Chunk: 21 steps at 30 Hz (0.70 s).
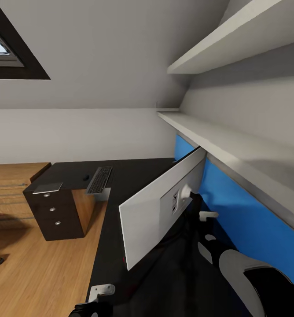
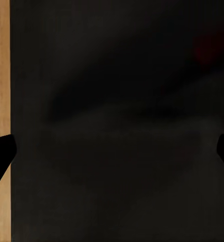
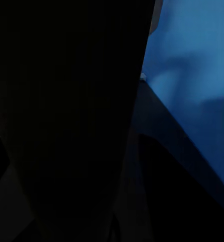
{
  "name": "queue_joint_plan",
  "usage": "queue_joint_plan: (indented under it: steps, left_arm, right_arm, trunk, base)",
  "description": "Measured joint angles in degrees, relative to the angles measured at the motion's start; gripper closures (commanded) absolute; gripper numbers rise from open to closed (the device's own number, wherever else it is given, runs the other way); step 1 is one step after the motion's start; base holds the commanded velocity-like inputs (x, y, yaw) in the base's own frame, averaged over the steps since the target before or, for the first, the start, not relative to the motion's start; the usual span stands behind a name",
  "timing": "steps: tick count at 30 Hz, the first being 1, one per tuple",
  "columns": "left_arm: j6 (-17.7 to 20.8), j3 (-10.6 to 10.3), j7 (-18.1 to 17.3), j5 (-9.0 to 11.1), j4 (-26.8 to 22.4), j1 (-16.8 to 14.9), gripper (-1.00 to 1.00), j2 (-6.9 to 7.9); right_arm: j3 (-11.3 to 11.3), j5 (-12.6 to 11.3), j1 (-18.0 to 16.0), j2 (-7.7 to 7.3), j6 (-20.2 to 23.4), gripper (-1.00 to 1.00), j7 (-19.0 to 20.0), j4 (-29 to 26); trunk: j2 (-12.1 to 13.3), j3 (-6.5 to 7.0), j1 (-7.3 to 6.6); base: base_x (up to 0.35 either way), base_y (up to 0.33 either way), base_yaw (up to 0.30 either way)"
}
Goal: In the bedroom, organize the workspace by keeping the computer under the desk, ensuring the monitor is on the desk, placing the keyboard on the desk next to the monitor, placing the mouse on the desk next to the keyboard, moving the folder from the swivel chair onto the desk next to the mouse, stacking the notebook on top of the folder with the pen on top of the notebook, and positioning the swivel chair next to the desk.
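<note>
Looking down from the head, the nearest things are the robot's own parts: a pale left gripper (image 1: pixel 101 293) at the front edge of the glossy black desk (image 1: pixel 134 176), and the grey-and-black right arm (image 1: pixel 239 268) low between the monitor (image 1: pixel 158 207) and the bright blue back panel (image 1: pixel 248 215). In the left wrist view the two dark fingertips (image 2: pixel 1 154) stand wide apart over the smooth black desktop, with a strip of light wood floor (image 2: pixel 0 65) beside it. The right gripper's fingers cannot be made out, so whether they are spread or pressed together cannot be told; its wrist view gives a broad dark surface close up and the blue panel beyond.

The monitor stands on the desk, its flat pale grey back turned to the camera, a small port panel (image 1: pixel 175 200) and a rounded white mount at its middle.

Farther along the desktop lies the slim dark keyboard (image 1: pixel 99 179), and just beside it the small rounded black mouse (image 1: pixel 86 178). A dark drawer cabinet (image 1: pixel 54 213) with round silver knobs stands against that end, a thin grey rectangular sheet (image 1: pixel 47 188) on top.

Above run two plain white shelves (image 1: pixel 235 145) under the sloped ceiling, with a dark-framed skylight (image 1: pixel 10 57) far off.
</note>
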Motion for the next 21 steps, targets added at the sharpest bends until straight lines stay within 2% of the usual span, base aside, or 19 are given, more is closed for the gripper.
queue_joint_plan:
  steps: [5,7,21]
  left_arm:
    - [0.00,0.00,0.01,0.00,0.00,0.02,-1.00,0.00]
    - [0.00,0.03,0.01,0.00,0.00,0.02,-1.00,0.00]
    - [0.00,-0.01,0.01,0.00,0.01,-0.02,-1.00,0.00]
  right_arm:
    - [-0.01,0.19,0.00,0.01,0.10,1.00,-0.42,-0.12]
    - [0.92,0.08,0.02,0.00,0.15,1.00,-0.89,-0.06]
    - [1.11,0.44,0.01,0.01,0.24,1.00,-1.21,-0.05]
  trunk:
    - [0.00,0.00,0.00]
    - [0.00,0.00,0.00]
    - [0.00,0.00,0.00]
  base:
    - [0.006,-0.006,0.000]
    - [0.001,-0.001,0.000]
    - [0.000,0.000,0.000]
